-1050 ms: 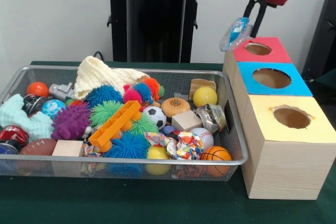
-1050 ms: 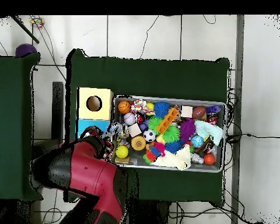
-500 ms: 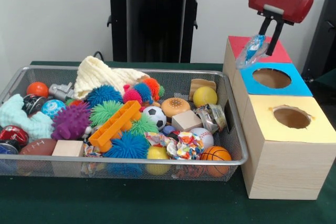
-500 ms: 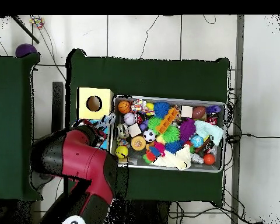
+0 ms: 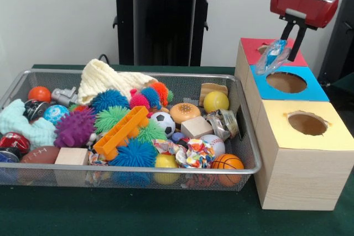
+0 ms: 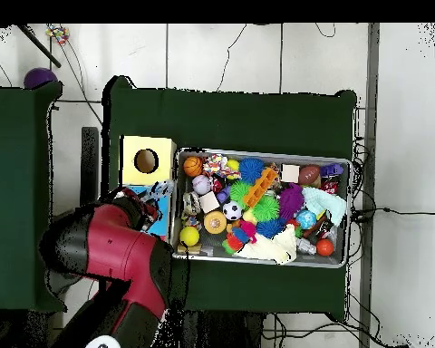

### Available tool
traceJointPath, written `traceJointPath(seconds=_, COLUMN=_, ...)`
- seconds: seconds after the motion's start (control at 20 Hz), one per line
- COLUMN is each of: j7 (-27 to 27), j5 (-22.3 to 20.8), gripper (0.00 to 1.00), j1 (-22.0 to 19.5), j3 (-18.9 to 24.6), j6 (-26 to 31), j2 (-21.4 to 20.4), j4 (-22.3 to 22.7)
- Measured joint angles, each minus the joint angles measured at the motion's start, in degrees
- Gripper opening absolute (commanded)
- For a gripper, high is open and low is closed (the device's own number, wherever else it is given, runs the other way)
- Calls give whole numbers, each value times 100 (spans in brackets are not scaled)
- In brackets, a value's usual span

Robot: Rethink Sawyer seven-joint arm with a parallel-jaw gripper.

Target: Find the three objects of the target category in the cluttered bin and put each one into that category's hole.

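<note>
The table [image 5: 166, 214] under everything had a dark green cloth on it, and behind it was a plain white wall [image 5: 55, 20] with a black stand [image 5: 164, 20]. The floor [image 6: 230, 54] around the table was pale tile with some thin wires on it.

The biggest thing on the table was the wire bin [image 5: 243, 136], and it was very full of toys: balls, spiky puffs, wooden blocks, a yellow cloth. Just beside the bin stood three boxes in a row, the yellow box [image 5: 310, 153], the blue box [image 5: 260, 89] and the red box [image 5: 290, 53], each with a round hole on top.

My claw [image 5: 292, 40] was up over the boxes, far above the bin. It was pinched onto a crinkly blue and clear bag [image 5: 272, 56]. The bag hung by the edge of the blue box's hole [image 5: 286, 82], not in yet.

So I think I was on a drop. I could not see inside the holes, so I could not tell how many were done.
</note>
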Motion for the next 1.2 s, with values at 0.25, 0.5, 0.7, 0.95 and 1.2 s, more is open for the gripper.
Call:
traceJointPath(seconds=0.25, j7=129, j5=0, gripper=0, j1=55, j3=-10, j6=-1, j2=-73, j4=105)
traceJointPath(seconds=0.5, j7=140, j5=0, gripper=0, j1=148, j3=-51, j6=-1, j2=-189, j4=315)
traceJointPath(seconds=0.7, j7=143, j5=0, gripper=0, j1=268, j3=-121, j6=-1, j2=-227, j4=456)
traceJointPath(seconds=0.95, j7=156, j5=7, gripper=0, j1=388, j3=-206, j6=-1, j2=-205, j4=516)
traceJointPath(seconds=1.2, j7=163, j5=77, gripper=0, j1=403, j3=-219, j6=-1, j2=-83, j4=511)
